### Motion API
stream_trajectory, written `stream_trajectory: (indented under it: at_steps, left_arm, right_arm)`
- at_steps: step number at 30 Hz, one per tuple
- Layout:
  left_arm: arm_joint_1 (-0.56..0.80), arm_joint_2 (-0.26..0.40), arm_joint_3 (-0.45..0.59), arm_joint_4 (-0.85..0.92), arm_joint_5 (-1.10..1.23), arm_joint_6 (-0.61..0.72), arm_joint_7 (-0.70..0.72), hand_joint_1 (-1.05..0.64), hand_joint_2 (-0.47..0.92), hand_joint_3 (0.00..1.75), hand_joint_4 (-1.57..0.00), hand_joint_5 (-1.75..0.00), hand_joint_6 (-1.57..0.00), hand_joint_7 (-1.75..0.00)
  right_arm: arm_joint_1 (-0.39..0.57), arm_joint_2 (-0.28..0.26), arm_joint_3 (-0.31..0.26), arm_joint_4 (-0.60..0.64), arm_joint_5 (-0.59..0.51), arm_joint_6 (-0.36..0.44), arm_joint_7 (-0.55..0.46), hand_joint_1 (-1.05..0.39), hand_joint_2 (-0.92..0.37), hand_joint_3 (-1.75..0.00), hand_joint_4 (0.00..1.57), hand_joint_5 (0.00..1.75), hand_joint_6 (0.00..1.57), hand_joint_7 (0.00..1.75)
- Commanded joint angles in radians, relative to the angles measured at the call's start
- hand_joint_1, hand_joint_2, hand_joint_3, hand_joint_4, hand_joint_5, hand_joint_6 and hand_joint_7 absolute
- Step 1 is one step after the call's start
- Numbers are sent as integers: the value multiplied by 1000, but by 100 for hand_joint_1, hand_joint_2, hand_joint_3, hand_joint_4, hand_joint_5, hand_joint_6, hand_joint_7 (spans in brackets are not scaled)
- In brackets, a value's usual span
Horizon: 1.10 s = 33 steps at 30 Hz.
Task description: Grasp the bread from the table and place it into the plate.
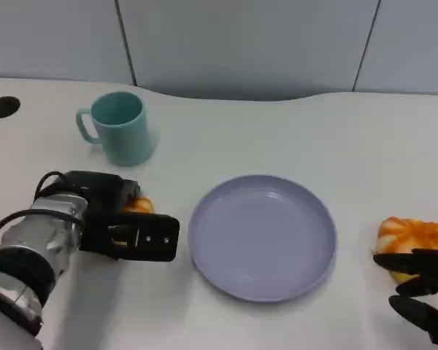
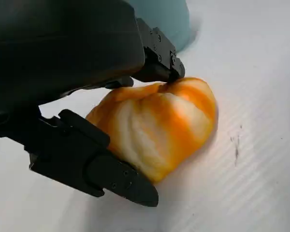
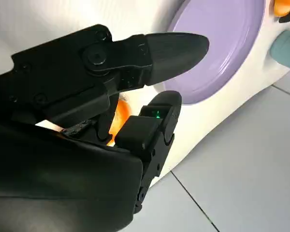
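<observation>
The white bench (image 1: pixel 292 131) carries a lavender plate (image 1: pixel 263 235) at its centre, with nothing in it. A teal mug (image 1: pixel 118 126) stands upright behind and to the left of the plate, its handle facing left.

Two pieces of orange-and-white bread are present. The first bread (image 2: pixel 157 128) lies on the bench just left of the plate. The left hand (image 1: pixel 124 219) is over it, so the head view shows only a small orange edge. In the left wrist view, black fingers (image 2: pixel 94 169) sit on both sides of the bread, one touching it on top and one lying along its lower flank. The fingers are closing about the bread, which rests on the bench surface. Whether the grip is firm cannot be told.

The second bread (image 1: pixel 412 240) lies on the bench to the right of the plate, well apart from the first. The right hand (image 1: pixel 423 288) is at its near side, fingers spread, their tips reaching the bread's near edge. The right wrist view shows an orange patch (image 3: pixel 120 113) between the fingers; a closed hold is not evident.
</observation>
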Motion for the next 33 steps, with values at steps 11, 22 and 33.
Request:
stream_trajectory:
  at_steps: [11,22,33]
  left_arm:
    - [59,10,27,52,-40,-37,202,-28,91,3,-29,-141,-29,-118]
    - [35,-1,2,110,-23,-47,256,-30,91,1,-66,-175,-58,-140]
    - [36,-5,43,121,-74,-70,268,-27,92,5,-62,-154,-83,-64]
  right_arm:
    - [6,-7,-18,-25,-6,19,-2,-26,-92,-34,65,60,83,0]
    - [4,-8,-19,-31,-7,27,-2,-25,-92,-34,66,60,82,0]
    - [6,-5,-17,-37,-6,34,-4,-24,-92,-34,67,61,83,0]
